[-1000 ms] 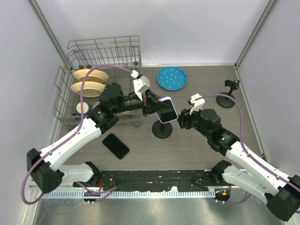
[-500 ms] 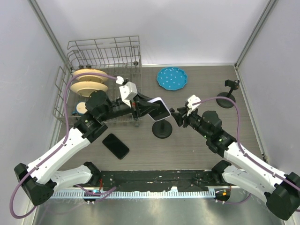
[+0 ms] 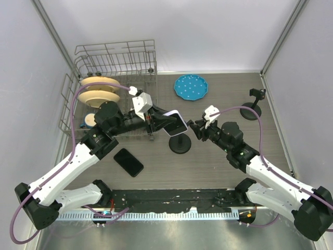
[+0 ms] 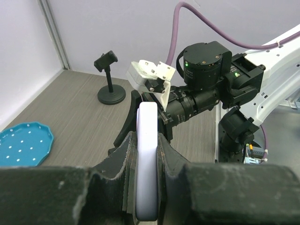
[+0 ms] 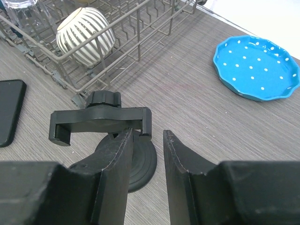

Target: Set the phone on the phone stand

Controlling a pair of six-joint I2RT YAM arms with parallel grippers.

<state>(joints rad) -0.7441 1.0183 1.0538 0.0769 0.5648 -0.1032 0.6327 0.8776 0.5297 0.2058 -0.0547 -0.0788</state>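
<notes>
The left gripper [image 4: 146,138] is clamped on the phone [image 4: 149,117]. Its two fingers press the phone's flat faces, and the white edge stands up between them and rises past the tips. In the top view the phone hangs tilted in the air just over the head of the phone stand [image 5: 101,123]. Whether it touches the stand cannot be told.

The right gripper [image 5: 146,136] is parted only narrowly and grips nothing. Its left finger [image 5: 117,159] tip sits right at the end of the stand's clamp bar, though contact is unclear. The stand's round base shows through the gap between the fingers. The phone is not in the clamp bar.

The stand is on the table [image 5: 201,122], between the two grippers. A black phone [image 3: 128,162] lies flat on the near-left side of the stand. A wire dish rack [image 3: 112,67] is on the stand's far-left side, holding a striped bowl [image 5: 86,41] and cream plates [image 3: 99,91]. A blue dotted plate [image 3: 191,86] lies beyond the stand. A second stand [image 3: 254,107] is well apart from it, on the far right.
</notes>
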